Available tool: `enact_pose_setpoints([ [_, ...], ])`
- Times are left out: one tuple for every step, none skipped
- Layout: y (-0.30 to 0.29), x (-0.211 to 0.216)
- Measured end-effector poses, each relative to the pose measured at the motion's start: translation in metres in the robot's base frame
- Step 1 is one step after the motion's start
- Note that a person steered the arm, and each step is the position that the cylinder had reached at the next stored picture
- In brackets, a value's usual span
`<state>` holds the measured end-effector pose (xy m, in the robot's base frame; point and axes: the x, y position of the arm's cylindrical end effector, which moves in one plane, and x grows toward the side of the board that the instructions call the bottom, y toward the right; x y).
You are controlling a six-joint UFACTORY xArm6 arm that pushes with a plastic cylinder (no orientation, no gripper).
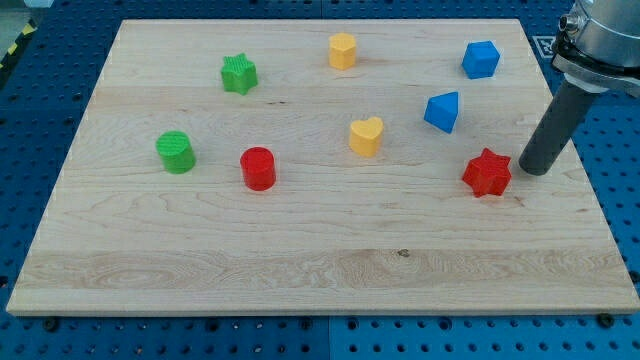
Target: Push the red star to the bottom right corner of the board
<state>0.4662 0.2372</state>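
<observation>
Red star (487, 172): flat on board (300, 270), right of centre, no long axis, 1 point toward view's top. My tip (533, 170): bare rod, holding nothing, just right of star.

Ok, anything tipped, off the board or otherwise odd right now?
Nothing stands out. All eight blocks sit flat on the board, none at its edge. My tip rests just to the view's right of the red star.

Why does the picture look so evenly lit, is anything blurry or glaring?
In the camera view, light is soft and even: the red star and my tip beside it at the view's right cast only faint shadows; the board shows no glare; everything looks sharp.
</observation>
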Motion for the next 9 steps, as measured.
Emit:
enact_pose_setpoints([
  [0.000, 0.000],
  [0.000, 0.002],
  [-0.002, -0.031],
  [-0.045, -0.086],
  [-0.142, -0.062],
  [-0.179, 0.009],
  [-0.100, 0.080],
  [-0.073, 0.057],
  [-0.138, -0.027],
])
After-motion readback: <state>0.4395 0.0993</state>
